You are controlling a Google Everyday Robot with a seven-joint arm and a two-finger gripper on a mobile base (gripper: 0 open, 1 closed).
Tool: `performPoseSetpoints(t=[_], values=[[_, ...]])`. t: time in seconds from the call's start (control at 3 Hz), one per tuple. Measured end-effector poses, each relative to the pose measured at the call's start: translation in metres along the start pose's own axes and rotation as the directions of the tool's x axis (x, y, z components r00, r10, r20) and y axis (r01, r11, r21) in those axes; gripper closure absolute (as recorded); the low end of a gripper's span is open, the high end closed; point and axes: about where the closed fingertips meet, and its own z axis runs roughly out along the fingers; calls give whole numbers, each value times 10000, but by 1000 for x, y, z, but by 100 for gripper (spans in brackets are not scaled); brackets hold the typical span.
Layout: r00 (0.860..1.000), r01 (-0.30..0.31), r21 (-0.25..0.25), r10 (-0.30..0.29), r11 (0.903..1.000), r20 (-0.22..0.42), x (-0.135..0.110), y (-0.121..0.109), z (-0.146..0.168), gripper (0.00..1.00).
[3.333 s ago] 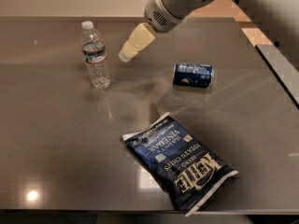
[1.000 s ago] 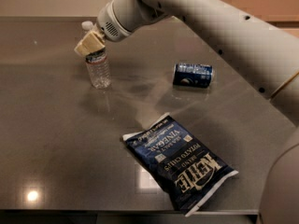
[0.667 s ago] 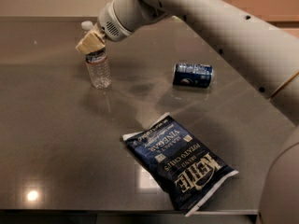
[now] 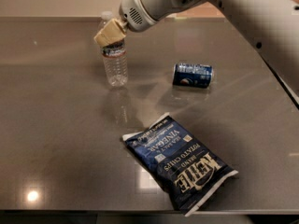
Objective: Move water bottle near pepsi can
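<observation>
Claw (image 4: 110,31) pinching water bottle (image 4: 116,66) near its cap, pepsi can (image 4: 193,75) lying apart

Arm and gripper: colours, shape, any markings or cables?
The arm is a smooth, rounded white shell, with a patch of small dark vent holes near the wrist and several dark dots further up. No cables or sleeves show. The gripper, by the top of the water bottle, is blocky and pale tan.

Glossy grey table (image 4: 56,139); clear plastic water bottle (image 4: 116,66), matt tan hand (image 4: 110,32), perhaps rubber, clasping its neck.
</observation>
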Motion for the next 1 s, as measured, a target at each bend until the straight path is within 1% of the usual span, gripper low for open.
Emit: performPoseSetpoints(t=[0.33,0.67,1.0], values=[[9985,-534,340,537,9980,-92,23,-15,-36,100],[9961,-870,710,878,9937,-78,48,-27,-57,100],[9946,-1025,1101,1037,9886,-51,71,-39,-69,100]])
